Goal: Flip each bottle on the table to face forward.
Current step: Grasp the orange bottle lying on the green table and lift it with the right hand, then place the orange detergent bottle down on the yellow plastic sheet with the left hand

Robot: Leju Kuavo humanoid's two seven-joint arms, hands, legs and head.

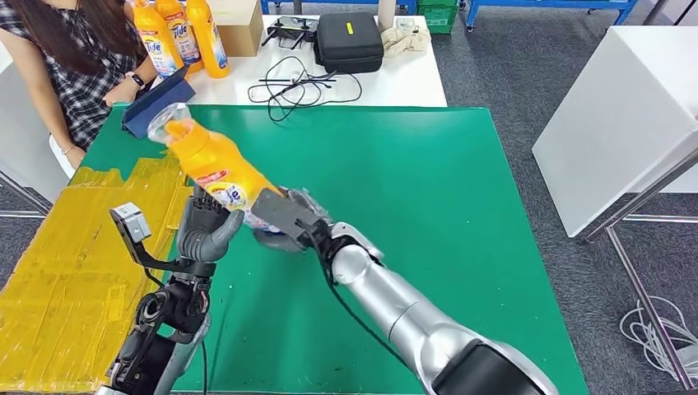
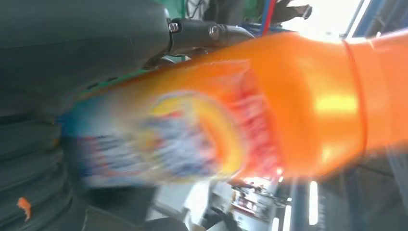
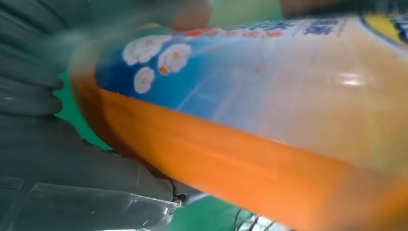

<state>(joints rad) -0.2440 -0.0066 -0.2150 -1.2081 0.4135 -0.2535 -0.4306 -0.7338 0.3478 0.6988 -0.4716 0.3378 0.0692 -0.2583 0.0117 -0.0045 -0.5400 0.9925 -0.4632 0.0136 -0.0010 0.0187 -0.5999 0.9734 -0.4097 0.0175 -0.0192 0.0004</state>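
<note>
An orange detergent bottle (image 1: pixel 216 162) with a clear cap is lifted above the green mat (image 1: pixel 428 189), tilted with its cap toward the far left. My right hand (image 1: pixel 284 218) grips its base end and my left hand (image 1: pixel 203 229) holds it from the other side. The left wrist view has the bottle (image 2: pixel 269 106) close up with a blurred colourful label. In the right wrist view the bottle (image 3: pixel 269 120) shows a blue label with white flowers.
Three more orange bottles (image 1: pixel 179 34) stand at the far left of the white table (image 1: pixel 411 78) beside a person (image 1: pixel 66 58) sitting near a blue tablet (image 1: pixel 156 103). A black case (image 1: pixel 349 39) and cables (image 1: pixel 296 86) lie beyond the mat. Yellow tape (image 1: pixel 74 271) covers the mat's left.
</note>
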